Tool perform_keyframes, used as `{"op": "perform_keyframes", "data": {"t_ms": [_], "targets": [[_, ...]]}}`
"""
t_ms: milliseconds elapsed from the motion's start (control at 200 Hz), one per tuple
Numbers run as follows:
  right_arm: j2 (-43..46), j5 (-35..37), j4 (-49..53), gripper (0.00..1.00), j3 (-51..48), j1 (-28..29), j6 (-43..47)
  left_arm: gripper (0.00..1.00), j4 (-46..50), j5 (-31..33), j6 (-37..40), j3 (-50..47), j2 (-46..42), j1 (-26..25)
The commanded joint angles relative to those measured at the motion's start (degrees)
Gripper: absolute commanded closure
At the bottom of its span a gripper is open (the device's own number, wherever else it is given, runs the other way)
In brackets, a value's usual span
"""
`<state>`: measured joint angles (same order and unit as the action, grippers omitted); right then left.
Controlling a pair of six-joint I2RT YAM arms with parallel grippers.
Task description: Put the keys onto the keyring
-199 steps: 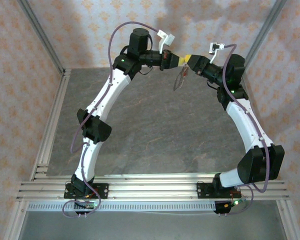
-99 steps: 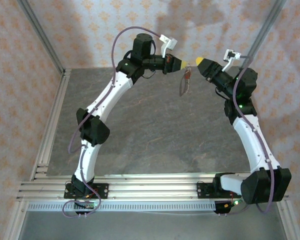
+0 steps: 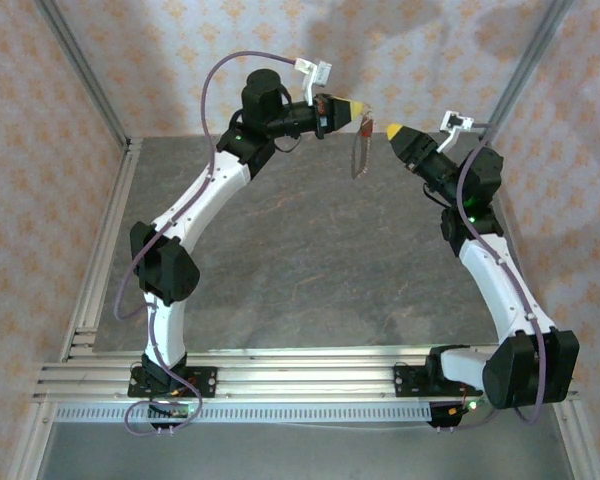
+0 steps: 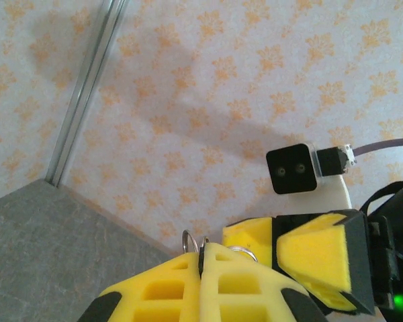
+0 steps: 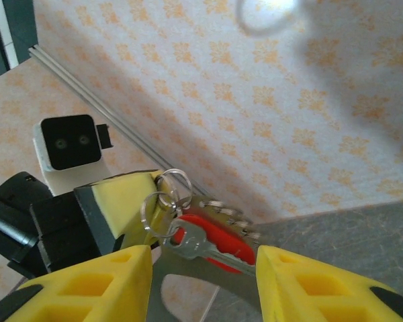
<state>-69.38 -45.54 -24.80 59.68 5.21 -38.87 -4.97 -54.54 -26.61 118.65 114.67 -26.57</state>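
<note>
— Keyring (image 3: 358,158), where is it?
— Hanging from the left gripper (image 3: 361,108), at twelve o'clock over the far edge of the table (image 3: 310,260), off the surface.
— Grip?
— Jaws pressed together on its small wire rings (image 5: 175,182).
— And the key (image 5: 221,247)?
— Silver-grey head, just under those rings, with the beaded chain (image 5: 234,215) at its one o'clock. Whether it's threaded on, I can't tell.
— Right gripper (image 3: 391,131)?
— At four o'clock of the left one, near it but not touching. Its fingers (image 5: 101,285) are spread apart and hold nothing.
</note>
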Motion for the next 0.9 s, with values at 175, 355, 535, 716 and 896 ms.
{"op": "perform_keyframes", "data": {"t_ms": [175,355,535,716,896], "targets": [[-1.43,1.62,-4.17,0.56,3.84,2.65,0.56,1.00,-6.45,1.91,-2.31,-1.32,-3.06,0.02],[-3.59,1.97,-1.68,0.56,7.12,4.53,2.58,1.00,-6.90,1.85,-2.70,-1.41,-3.22,0.03],[-5.05,2.27,0.56,0.58,9.62,5.72,4.42,1.00,-6.72,1.63,-2.76,-1.22,-3.22,0.02],[-5.76,2.80,3.33,0.63,10.85,6.04,6.30,1.00,-6.72,1.46,-2.81,-0.79,-3.05,-0.04],[-6.20,3.17,4.93,0.72,11.59,5.99,7.13,1.00,-6.72,1.29,-2.97,-0.43,-2.91,-0.06]]}}
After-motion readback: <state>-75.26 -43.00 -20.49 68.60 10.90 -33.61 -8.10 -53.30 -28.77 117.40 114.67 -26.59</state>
